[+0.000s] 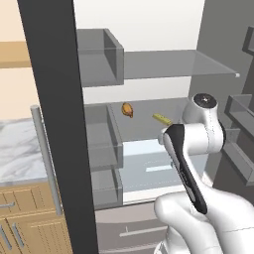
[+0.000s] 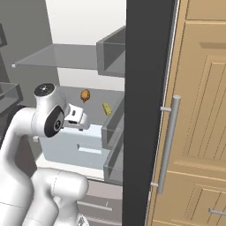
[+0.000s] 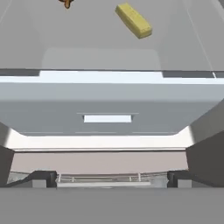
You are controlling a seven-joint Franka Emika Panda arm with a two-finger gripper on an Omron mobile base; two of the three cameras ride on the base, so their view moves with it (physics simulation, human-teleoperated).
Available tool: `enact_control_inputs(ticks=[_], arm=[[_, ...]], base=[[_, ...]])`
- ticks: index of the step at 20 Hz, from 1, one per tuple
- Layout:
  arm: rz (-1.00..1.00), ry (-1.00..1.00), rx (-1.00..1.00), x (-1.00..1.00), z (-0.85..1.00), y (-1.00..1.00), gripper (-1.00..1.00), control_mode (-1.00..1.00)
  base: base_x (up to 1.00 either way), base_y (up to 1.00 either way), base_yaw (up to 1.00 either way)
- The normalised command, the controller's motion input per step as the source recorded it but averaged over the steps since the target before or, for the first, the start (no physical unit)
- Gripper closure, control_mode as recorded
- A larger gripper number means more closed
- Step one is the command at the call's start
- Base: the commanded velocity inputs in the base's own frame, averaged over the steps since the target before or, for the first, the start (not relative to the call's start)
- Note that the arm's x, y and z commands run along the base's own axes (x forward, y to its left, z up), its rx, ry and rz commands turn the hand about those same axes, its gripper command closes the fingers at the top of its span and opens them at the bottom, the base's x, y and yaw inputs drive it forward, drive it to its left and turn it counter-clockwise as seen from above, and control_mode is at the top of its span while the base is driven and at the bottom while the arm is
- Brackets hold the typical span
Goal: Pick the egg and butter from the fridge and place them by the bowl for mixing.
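Observation:
The fridge [image 1: 144, 89] stands open in front of me, its black-edged door [image 1: 54, 124] at the left. The butter [image 1: 161, 119], a small yellow block, lies on the middle grey shelf; it is also in the right base view [image 2: 107, 108] and at the top of the hand view [image 3: 134, 20]. My gripper [image 3: 111, 179] is open with nothing between its fingertips [image 3: 43, 178]. It hangs in front of the shelf, above the lower drawer, short of the butter. The egg and the bowl are out of view.
An orange-brown lump [image 1: 128, 109] sits on the same shelf, left of the butter. Grey door bins [image 1: 101, 134] jut out on the left, and a grey drawer front [image 3: 109, 105] lies below the shelf. Wooden cabinets [image 2: 198, 132] and a marble counter [image 1: 17, 149] flank the fridge.

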Motion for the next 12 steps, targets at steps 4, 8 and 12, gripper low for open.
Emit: enact_control_inputs(ticks=[4, 8, 12], arm=[[0.11, 0.00, 0.00, 0.42, 0.12, -0.31, -1.00, -1.00], [0.10, 0.00, -0.01, 0.53, 0.01, -0.26, -1.00, -1.00], [0.09, 0.00, -0.01, 0.61, 0.00, -0.20, -1.00, -1.00]], base=[[0.00, 0.00, 0.00], [0.00, 0.00, 0.00], [0.00, 0.00, 0.00]])
